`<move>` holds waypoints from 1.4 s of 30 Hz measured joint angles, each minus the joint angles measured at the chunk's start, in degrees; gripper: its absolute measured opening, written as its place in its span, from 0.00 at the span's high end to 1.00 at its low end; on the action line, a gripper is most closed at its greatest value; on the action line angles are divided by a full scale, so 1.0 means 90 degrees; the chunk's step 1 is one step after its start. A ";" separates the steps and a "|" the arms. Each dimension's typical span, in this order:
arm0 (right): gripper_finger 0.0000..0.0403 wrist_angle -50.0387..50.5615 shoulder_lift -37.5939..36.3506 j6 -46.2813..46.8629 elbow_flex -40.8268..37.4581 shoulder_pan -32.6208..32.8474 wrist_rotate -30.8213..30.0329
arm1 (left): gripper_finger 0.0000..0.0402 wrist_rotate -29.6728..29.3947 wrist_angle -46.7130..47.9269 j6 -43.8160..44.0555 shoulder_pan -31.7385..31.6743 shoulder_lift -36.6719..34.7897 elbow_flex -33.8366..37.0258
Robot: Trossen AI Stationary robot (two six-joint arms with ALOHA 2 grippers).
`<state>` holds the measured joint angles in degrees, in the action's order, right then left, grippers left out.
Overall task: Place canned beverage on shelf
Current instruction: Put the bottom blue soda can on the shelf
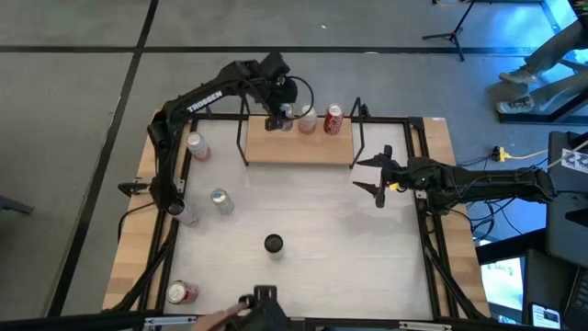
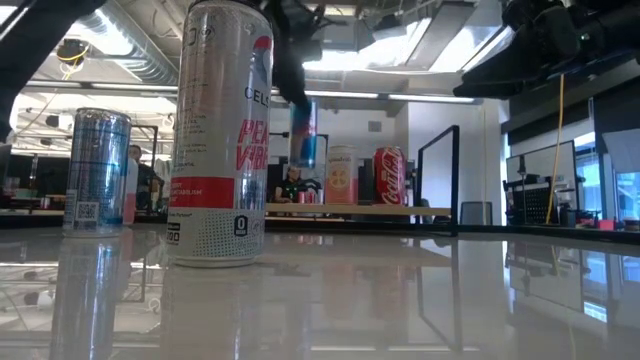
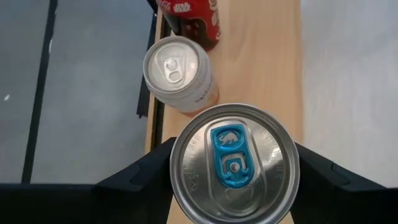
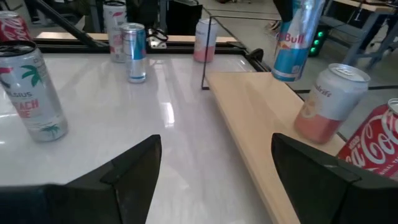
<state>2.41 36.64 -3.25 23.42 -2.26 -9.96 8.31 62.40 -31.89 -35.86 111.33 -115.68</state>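
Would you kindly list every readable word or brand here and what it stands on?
"TROSSEN": left arm.
"Red Bull", partly hidden: blue can in the left claw.
"Coca-Cola": red can on the shelf.
"PEACH": white can on the table.
Small print on the tall can: unreadable.

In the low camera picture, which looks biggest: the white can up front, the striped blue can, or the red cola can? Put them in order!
1. White can, but it is nearest the camera.
2. Blue can.
3. Cola can, farthest back on the shelf.

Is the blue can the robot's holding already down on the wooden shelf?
Not yet. The left hand holds the blue can upright, its bottom hanging above the shelf, beside the pink can.
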 joint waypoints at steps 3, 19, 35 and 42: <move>0.25 0.0001 0.0001 0.0001 -0.0002 -0.0002 -0.0010 | 0.45 0.0047 -0.0058 -0.0247 -0.0231 0.0152 0.0000; 0.25 -0.0328 0.0698 0.0003 -0.0007 -0.0002 -0.0007 | 0.45 0.0870 -0.0137 -0.0659 -0.0765 0.0758 0.0002; 0.25 -0.0456 0.0822 -0.0002 -0.0007 -0.0001 0.0005 | 0.45 0.0987 -0.0298 -0.0685 -0.0779 0.0963 0.0024; 0.25 -0.0458 0.0822 -0.0001 -0.0007 -0.0001 0.0006 | 0.43 0.0631 -0.0361 -0.0541 -0.0777 0.1003 0.0024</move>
<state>-1.72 44.03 -3.26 23.35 -2.27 -9.90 13.99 59.14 -36.76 -42.85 120.36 -115.46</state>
